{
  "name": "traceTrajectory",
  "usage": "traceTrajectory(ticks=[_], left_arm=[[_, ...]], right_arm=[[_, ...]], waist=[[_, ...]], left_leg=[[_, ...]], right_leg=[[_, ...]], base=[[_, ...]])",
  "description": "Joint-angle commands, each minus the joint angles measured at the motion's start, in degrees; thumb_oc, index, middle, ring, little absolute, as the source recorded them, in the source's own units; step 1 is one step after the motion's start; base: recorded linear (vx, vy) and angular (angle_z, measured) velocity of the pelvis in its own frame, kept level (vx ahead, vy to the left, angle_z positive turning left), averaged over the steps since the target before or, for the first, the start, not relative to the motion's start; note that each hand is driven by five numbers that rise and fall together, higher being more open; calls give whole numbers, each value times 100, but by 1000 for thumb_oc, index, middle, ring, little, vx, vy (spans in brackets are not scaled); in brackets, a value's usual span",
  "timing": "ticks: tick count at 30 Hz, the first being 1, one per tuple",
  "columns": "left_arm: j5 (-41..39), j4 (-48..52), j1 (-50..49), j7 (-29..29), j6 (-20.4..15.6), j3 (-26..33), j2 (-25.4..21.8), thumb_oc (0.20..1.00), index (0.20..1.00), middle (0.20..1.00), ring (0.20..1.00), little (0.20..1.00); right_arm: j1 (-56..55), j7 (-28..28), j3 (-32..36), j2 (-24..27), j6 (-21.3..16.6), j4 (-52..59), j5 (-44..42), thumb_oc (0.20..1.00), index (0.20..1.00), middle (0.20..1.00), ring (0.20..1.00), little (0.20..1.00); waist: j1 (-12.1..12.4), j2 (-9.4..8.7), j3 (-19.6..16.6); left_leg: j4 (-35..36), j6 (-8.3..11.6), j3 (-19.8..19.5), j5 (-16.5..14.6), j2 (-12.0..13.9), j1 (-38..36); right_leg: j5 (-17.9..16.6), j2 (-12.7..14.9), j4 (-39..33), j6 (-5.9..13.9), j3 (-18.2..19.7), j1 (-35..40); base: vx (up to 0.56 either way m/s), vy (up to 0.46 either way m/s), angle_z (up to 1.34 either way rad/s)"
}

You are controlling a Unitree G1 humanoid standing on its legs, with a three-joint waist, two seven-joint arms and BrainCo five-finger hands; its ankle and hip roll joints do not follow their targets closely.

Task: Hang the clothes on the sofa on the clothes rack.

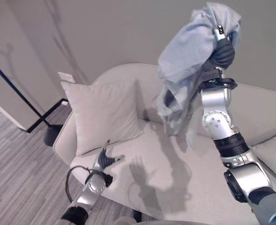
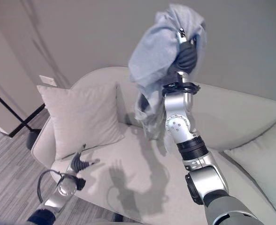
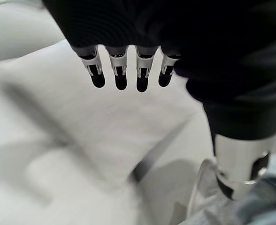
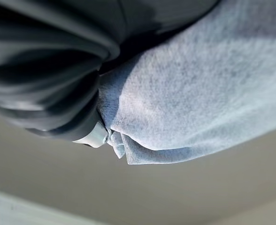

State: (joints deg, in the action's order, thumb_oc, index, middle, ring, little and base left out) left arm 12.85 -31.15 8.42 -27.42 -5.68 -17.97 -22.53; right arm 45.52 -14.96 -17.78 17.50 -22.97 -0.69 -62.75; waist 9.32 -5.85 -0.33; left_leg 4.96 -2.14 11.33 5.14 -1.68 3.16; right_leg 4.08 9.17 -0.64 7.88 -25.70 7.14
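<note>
A light blue-grey garment (image 1: pixel 185 70) hangs bunched from my right hand (image 1: pixel 221 49), which is raised high above the sofa (image 1: pixel 175 168) and shut on the cloth. The garment (image 2: pixel 152 65) drapes down over the sofa's backrest area, clear of the seat. In the right wrist view the cloth (image 4: pixel 199 93) lies right against the hand's dark cover. My left hand (image 1: pixel 103 161) hovers low over the sofa's front left edge with its fingers (image 3: pixel 119 75) straight and nothing in them. The black stand (image 1: pixel 20 98) of the clothes rack rises at the far left.
A pale square cushion (image 1: pixel 103 115) leans against the sofa's left arm. Another cushion (image 2: pixel 264 164) lies at the right end. The rack's round black base (image 1: pixel 51 136) sits on the striped grey carpet (image 1: pixel 16 173) left of the sofa. A plain wall is behind.
</note>
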Motion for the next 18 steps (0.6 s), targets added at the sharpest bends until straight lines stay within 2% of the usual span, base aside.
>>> traceTrajectory(ticks=[1, 4, 7, 11, 13, 14, 15, 16, 17, 18], left_arm=[[775, 114, 430, -987, -63, -287, -363, 1000, 1000, 1000, 1000, 1000], [1155, 140, 839, -1381, 41, -491, -388, 1000, 1000, 1000, 1000, 1000], [1310, -194, 1198, -1739, 347, -650, -299, 1000, 1000, 1000, 1000, 1000], [1233, -290, 1573, -1750, 294, -967, 24, 1000, 1000, 1000, 1000, 1000], [815, -386, 1773, -1404, -6, -1370, 442, 1000, 1000, 1000, 1000, 1000], [810, -405, 1787, -1408, -16, -1376, 452, 1000, 1000, 1000, 1000, 1000], [336, -624, 1948, -907, -308, -1848, 865, 1000, 1000, 1000, 1000, 1000], [332, -639, 1964, -909, -316, -1852, 873, 1000, 1000, 1000, 1000, 1000], [82, -816, 1988, -545, -434, -2165, 1158, 1000, 1000, 1000, 1000, 1000], [-730, -967, 2045, 168, -585, -2664, 1690, 1000, 1000, 1000, 1000, 1000]], right_arm=[[579, -5, -59, 158, -400, 336, 400, 200, 200, 200, 200, 200], [902, -30, -299, 264, -486, 411, 351, 200, 200, 200, 200, 200], [1170, -133, -489, 277, -619, 509, 238, 200, 200, 200, 200, 200], [1232, -110, -694, 226, -680, 646, 229, 200, 200, 200, 200, 200], [1279, -86, -831, 100, -673, 638, 145, 200, 200, 200, 200, 200], [1281, -83, -830, 109, -675, 635, 142, 200, 200, 200, 200, 200], [1422, -68, -896, 4, -683, 525, 86, 200, 200, 200, 200, 200], [1430, -64, -893, 13, -684, 521, 82, 200, 200, 200, 200, 200], [1538, -60, -884, -80, -694, 429, 44, 200, 200, 200, 200, 200], [1774, -145, -868, -298, -728, 288, -26, 200, 200, 200, 200, 200]], waist=[[-9, -192, -418], [-125, -197, -497], [-219, -188, -562], [-305, -165, -615], [-371, -180, -635], [-364, -176, -631], [-428, -182, -635], [-427, -182, -645], [-475, -180, -638], [-560, -186, -619]], left_leg=[[4, 354, 183, -310, 293, -189], [4, 387, 230, -293, 345, -212], [4, 409, 293, -302, 403, -257], [4, 419, 331, -300, 457, -293], [4, 419, 330, -285, 465, -294], [4, 419, 330, -286, 466, -293], [4, 415, 312, -277, 465, -290], [4, 410, 309, -256, 465, -262], [4, 410, 308, -275, 465, -280], [4, 402, 303, -280, 455, -275]], right_leg=[[-910, 447, 202, 282, 103, -3], [-894, 408, 201, 261, 187, -41], [-877, 365, 188, 233, 311, -82], [-816, 315, 154, 197, 400, -103], [-828, 290, 140, 183, 431, -111], [-828, 289, 140, 183, 431, -112], [-850, 276, 135, 176, 447, -110], [-870, 273, 122, 170, 443, -131], [-862, 271, 127, 175, 464, -121], [-897, 265, 141, 173, 498, -135]], base=[[-33, -43, -8], [-22, -24, -11], [-15, -23, -27], [-11, -24, -13], [-17, -30, -8], [-24, -36, -11], [-22, -19, -7], [-26, -29, -5], [-31, -34, -3], [-31, -44, -2]])
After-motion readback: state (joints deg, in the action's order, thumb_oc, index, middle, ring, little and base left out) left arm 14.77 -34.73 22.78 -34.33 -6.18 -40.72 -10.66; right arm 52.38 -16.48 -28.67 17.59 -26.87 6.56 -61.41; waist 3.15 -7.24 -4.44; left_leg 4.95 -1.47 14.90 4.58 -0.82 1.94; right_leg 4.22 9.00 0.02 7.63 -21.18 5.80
